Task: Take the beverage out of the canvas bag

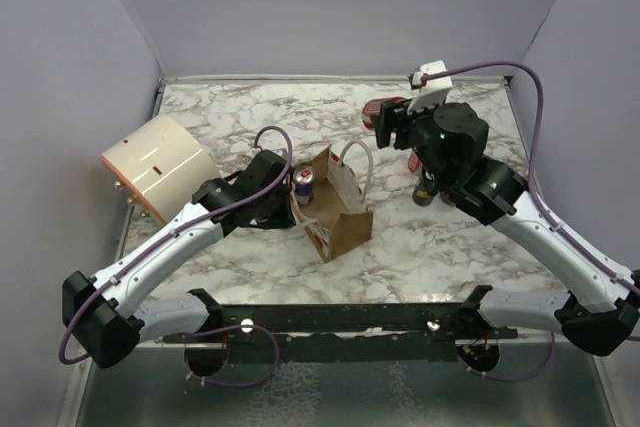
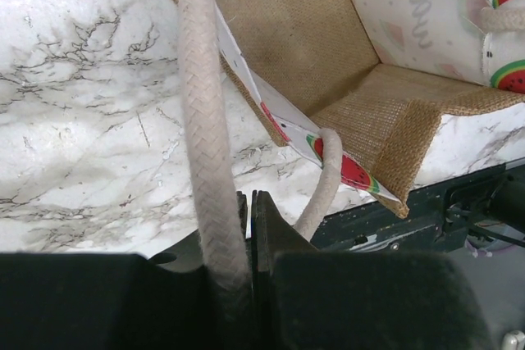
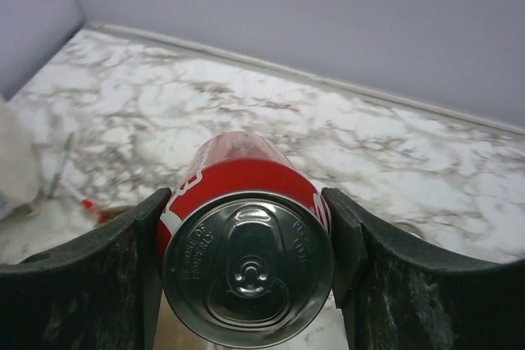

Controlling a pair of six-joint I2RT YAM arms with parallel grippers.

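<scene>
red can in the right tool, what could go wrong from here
1. The red can lies sideways in the right tool, gripped only across its round body. It might slip, or roll on the marble table once released.
2. The left tool pinches just a rope handle of the canvas bag, which holds another can. A tug could tip it.

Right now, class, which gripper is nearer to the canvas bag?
Left. The left gripper is clamped on the rope handle of the canvas bag; the right gripper holds a red can apart from it, toward the far right.
</scene>
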